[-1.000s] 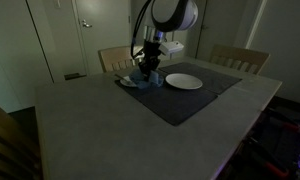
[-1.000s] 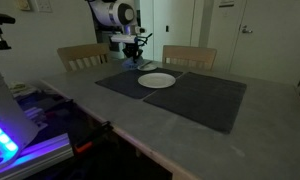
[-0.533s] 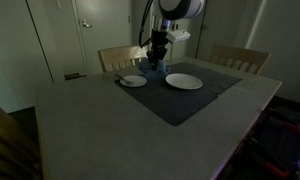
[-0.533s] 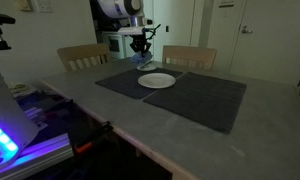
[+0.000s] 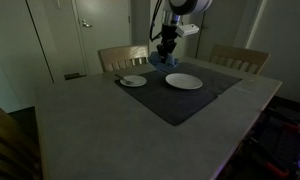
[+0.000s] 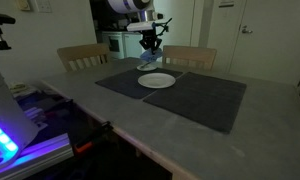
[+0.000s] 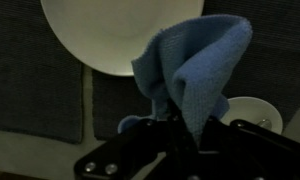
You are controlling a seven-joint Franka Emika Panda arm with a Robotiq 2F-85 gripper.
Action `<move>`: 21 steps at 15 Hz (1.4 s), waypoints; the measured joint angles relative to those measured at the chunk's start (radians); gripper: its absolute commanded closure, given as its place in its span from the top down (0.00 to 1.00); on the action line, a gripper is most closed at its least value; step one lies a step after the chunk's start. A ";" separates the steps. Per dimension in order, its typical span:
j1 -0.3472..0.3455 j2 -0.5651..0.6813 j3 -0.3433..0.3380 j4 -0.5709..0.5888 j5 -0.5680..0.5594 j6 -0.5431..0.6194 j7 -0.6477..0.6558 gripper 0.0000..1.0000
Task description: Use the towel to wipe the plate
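My gripper [image 5: 168, 52] is shut on a blue towel [image 7: 190, 70] and holds it in the air, the cloth hanging from the jaws. In the wrist view the towel hangs in front of a large white plate [image 7: 110, 35] lying on the dark placemats. That plate shows in both exterior views [image 5: 184, 81] [image 6: 156, 81]; the gripper [image 6: 148, 52] hovers just behind and above it, apart from it. A smaller white plate [image 5: 133, 80] lies on the mat further off, and its edge shows in the wrist view [image 7: 252, 108].
Two dark grey placemats cover the far half of the grey table [image 5: 90, 130]. Two wooden chairs [image 5: 235, 57] [image 6: 82, 55] stand behind the table. A lit device [image 6: 5, 140] sits beside the table edge.
My gripper has lifted the towel off the small plate and carried it up and across towards the large plate. The small plate is now uncovered.
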 measured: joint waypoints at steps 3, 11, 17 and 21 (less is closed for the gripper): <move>-0.030 -0.008 -0.007 -0.025 0.003 0.021 -0.008 0.12; -0.055 -0.015 -0.001 -0.050 0.019 0.037 -0.033 0.03; -0.094 0.030 -0.014 -0.036 0.098 -0.080 -0.036 0.03; -0.096 0.067 -0.073 -0.034 0.065 -0.058 0.029 0.03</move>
